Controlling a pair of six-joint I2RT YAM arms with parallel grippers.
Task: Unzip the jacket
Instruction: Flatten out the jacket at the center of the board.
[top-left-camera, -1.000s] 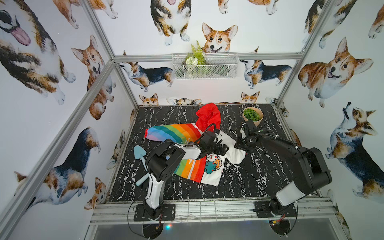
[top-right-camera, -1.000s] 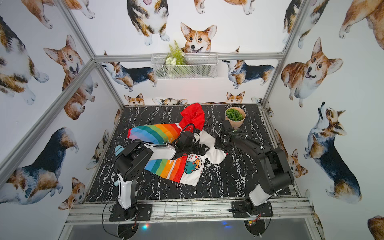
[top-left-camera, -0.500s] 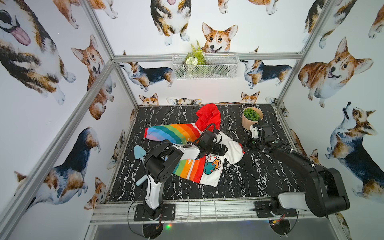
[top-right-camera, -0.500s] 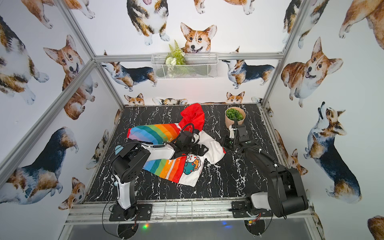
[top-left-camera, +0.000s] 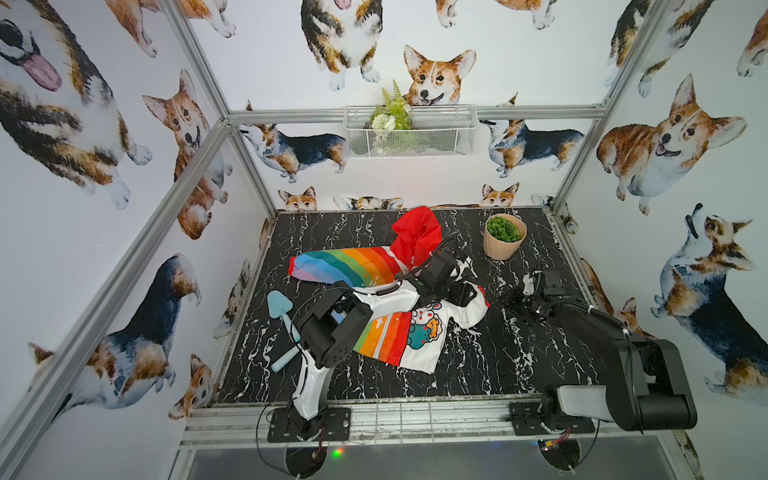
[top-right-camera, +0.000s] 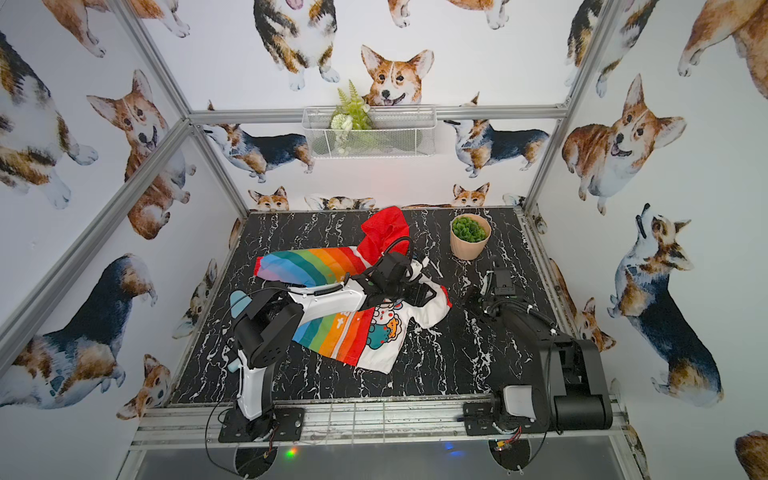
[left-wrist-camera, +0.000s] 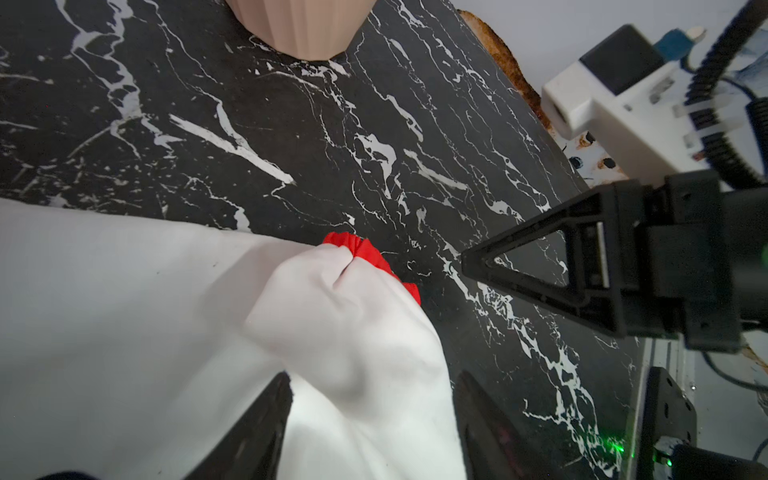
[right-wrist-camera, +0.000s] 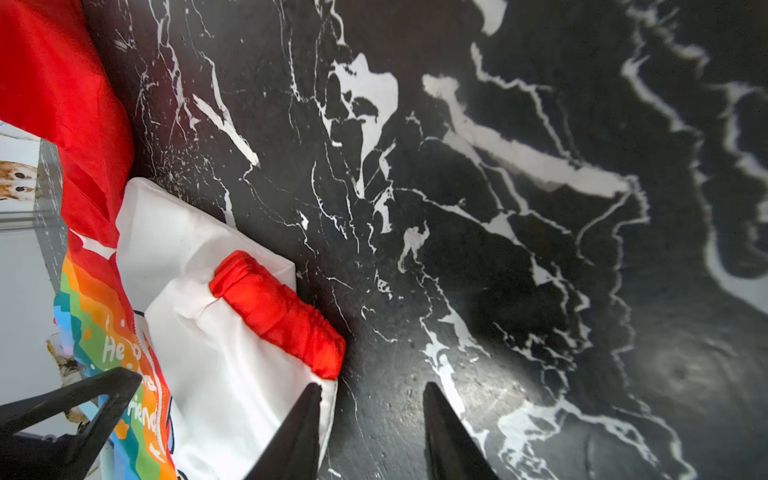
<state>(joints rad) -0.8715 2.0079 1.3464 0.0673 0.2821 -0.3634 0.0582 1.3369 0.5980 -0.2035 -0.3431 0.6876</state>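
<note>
Left wrist view: the jacket (left-wrist-camera: 124, 311) lies on the marble table (left-wrist-camera: 374, 124), its white sleeve (left-wrist-camera: 353, 332) between the half-parted jaws of the left claw (left-wrist-camera: 374, 376) (pinched or not, unclear), red cuff (left-wrist-camera: 365, 249) just ahead of the tips. Beside that cuff the right claw (right-wrist-camera: 372, 385) hangs narrowly parted, empty. With the zip (right-wrist-camera: 141, 336) seemingly not yet drawn, this reads as anchoring the cloth; next, one claw must find the pull near the hood (top-left-camera: 415, 232) and draw it toward the hem (top-left-camera: 399, 362).

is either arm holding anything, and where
Right gripper: nothing. Left gripper straddles the white sleeve of the jacket near its red cuff; whether it grips cannot be told.
</note>
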